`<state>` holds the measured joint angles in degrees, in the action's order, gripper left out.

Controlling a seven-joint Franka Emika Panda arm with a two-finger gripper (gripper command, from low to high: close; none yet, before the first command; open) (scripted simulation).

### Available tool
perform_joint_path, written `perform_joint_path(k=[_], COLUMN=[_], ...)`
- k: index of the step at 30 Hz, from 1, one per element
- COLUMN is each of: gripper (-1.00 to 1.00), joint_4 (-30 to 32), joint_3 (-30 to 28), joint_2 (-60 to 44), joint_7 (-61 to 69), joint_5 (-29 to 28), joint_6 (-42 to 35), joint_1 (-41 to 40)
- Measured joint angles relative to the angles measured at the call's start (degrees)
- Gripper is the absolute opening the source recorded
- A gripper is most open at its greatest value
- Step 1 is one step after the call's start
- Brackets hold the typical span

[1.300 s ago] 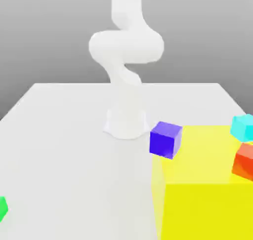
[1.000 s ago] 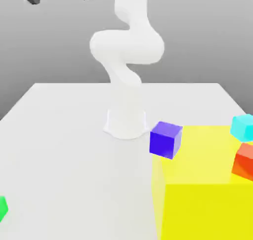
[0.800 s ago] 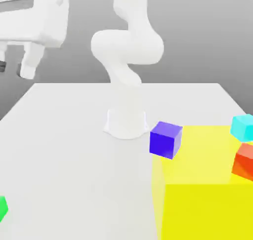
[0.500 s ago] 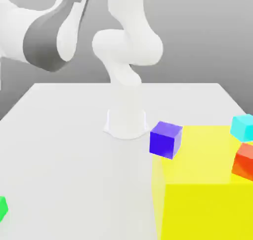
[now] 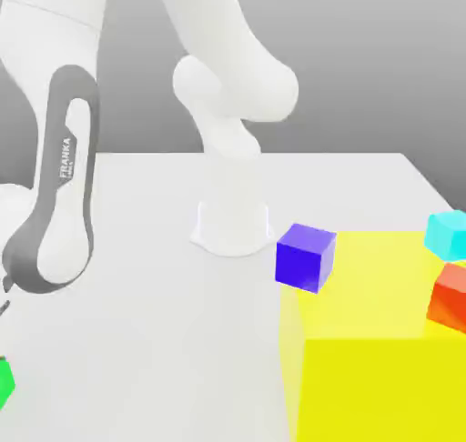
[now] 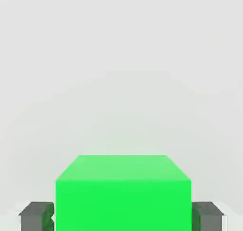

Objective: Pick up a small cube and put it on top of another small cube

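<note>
Far edge of the exterior view's left: green cube (image 5: 5, 383) sits on the white table (image 5: 164, 340), low at the frame's border, well apart from everything else. Hand view shows the same green cube (image 6: 123, 192) sitting squarely between the two dark fingers (image 6: 35, 216), one against each side face. Gripper (image 6: 123, 218) reads as narrowed onto the cube, so I judge the grasp made, lift not yet done; the cube looks to rest on the table. Centred grip on opposite flat faces makes sense: plain matte sides, no tilt, least chance of it twisting out on the way up.

Next to the right: the arm's forearm (image 5: 59, 195) hangs down toward that corner, grey inset along its side. Writing on it reads "FRANKA", run vertically; smaller characters below it are not readable.

Centre: robot base (image 5: 232, 226) at the table's middle back.

Right of base: blue-purple cube (image 5: 305, 256) perched at the left edge of the big yellow block (image 5: 382, 358).

Far right, on the yellow block: cyan cube (image 5: 448, 234) behind, orange-red cube (image 5: 450, 296) in front. No markings on any cube. Which cube is the stacking target I cannot tell; all three candidates sit raised, so the carry needs height.
</note>
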<state>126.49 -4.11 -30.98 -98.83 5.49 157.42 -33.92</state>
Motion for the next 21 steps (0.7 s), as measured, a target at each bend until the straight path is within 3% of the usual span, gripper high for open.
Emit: perform_joint_path(k=[3, 8, 21], gripper=[-1.0, -1.0, -1.0], joint_4=[0.05, 1.3, -2.43], joint_3=[-0.02, -0.22, 16.28], joint_2=[0.23, 8.92, 26.19], joint_7=[-0.04, -1.42, -6.63], joint_5=[0.0, -1.59, -4.2], joint_6=[-0.17, -7.47, -27.24], joint_1=[-0.01, 2.1, 23.77])
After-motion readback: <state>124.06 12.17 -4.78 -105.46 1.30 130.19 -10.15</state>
